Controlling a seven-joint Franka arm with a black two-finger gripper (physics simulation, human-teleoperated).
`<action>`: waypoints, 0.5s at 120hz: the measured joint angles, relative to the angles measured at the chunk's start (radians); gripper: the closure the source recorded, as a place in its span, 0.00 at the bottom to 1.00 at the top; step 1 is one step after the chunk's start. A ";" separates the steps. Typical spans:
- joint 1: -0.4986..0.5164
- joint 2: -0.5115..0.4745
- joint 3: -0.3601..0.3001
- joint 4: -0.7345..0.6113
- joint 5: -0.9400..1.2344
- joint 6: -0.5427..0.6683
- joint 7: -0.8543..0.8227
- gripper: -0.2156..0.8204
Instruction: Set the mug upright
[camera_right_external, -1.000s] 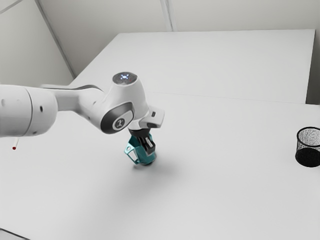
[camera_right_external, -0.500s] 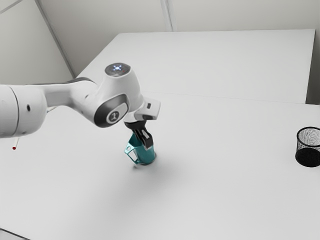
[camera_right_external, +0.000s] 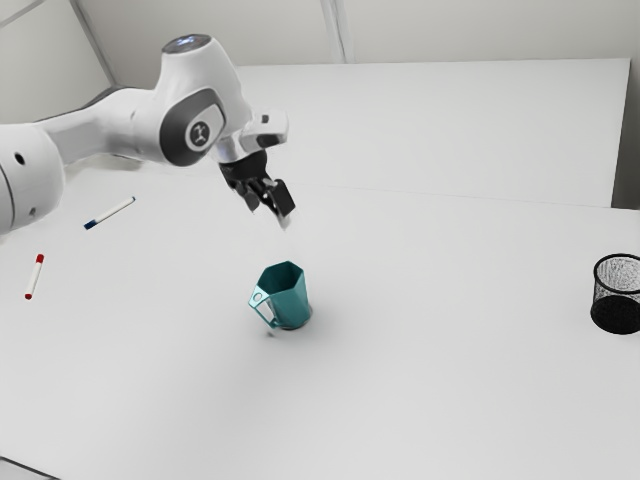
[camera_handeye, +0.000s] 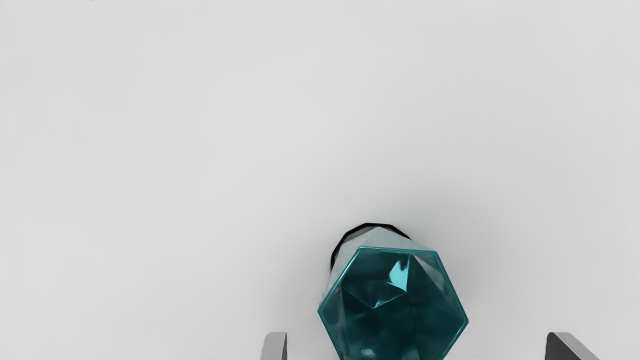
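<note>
One widely spread tool (camera_right_external: 270, 212) hangs above the upright mug (camera_right_external: 288, 296), gripping and touching nothing.

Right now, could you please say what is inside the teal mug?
The mug shows faceted inner walls and a bright reflection, no contents I can discern; in the exterior view, its near wall covers the bottom.

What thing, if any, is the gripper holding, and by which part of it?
Nothing is held: the gripper is open above the teal faceted mug, which stands upright on the table.
</note>
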 joint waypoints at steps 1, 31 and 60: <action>0.001 -0.001 0.001 0.007 -0.001 -0.007 0.000 0.25; -0.016 0.031 0.015 0.251 -0.011 -0.234 0.001 0.22; -0.015 0.039 0.059 0.376 -0.009 -0.380 0.008 0.21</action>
